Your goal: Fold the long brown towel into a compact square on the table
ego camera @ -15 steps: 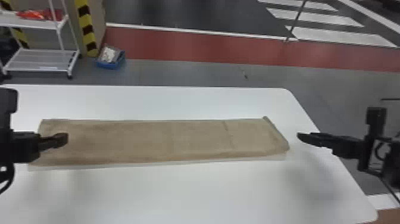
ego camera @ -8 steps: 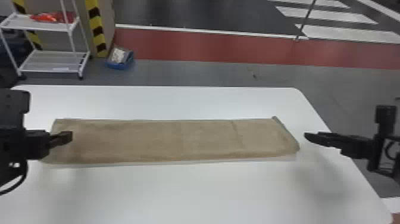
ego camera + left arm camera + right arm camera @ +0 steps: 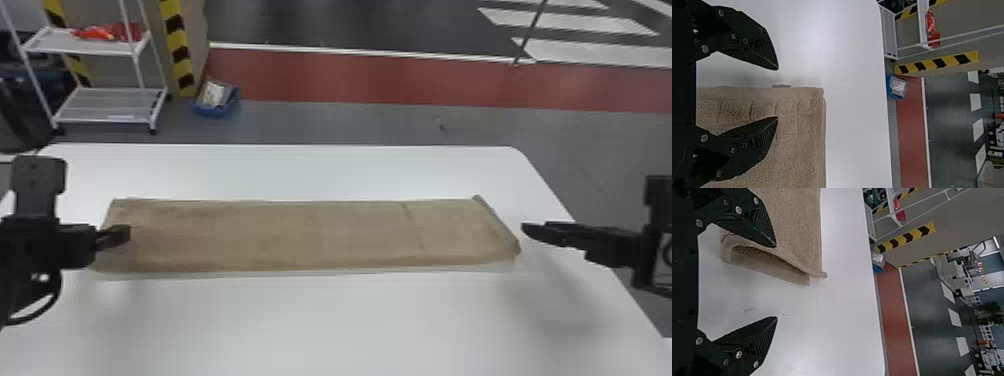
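Note:
The brown towel (image 3: 280, 235) lies as a long flat strip across the table, its right end slanted. My left gripper (image 3: 122, 235) is at the towel's left end. In the left wrist view my left gripper (image 3: 777, 93) is open, one finger over the towel (image 3: 797, 129), the other over bare tabletop, the towel's edge between them. My right gripper (image 3: 530, 231) stands just beyond the towel's right end. In the right wrist view my right gripper (image 3: 776, 282) is open, one finger overlapping the towel (image 3: 797, 227), whose end shows a loose layered fold.
The white table (image 3: 320, 320) has rounded far corners. Behind it on the floor stand a white wire shelf (image 3: 110, 102) and a blue box (image 3: 215, 107), beside a pillar with yellow-black stripes (image 3: 177, 45).
The whole head view has shifted, so towel, table and shelf appear farther right. The left gripper appears slightly nearer the towel's left edge; the towel keeps its shape.

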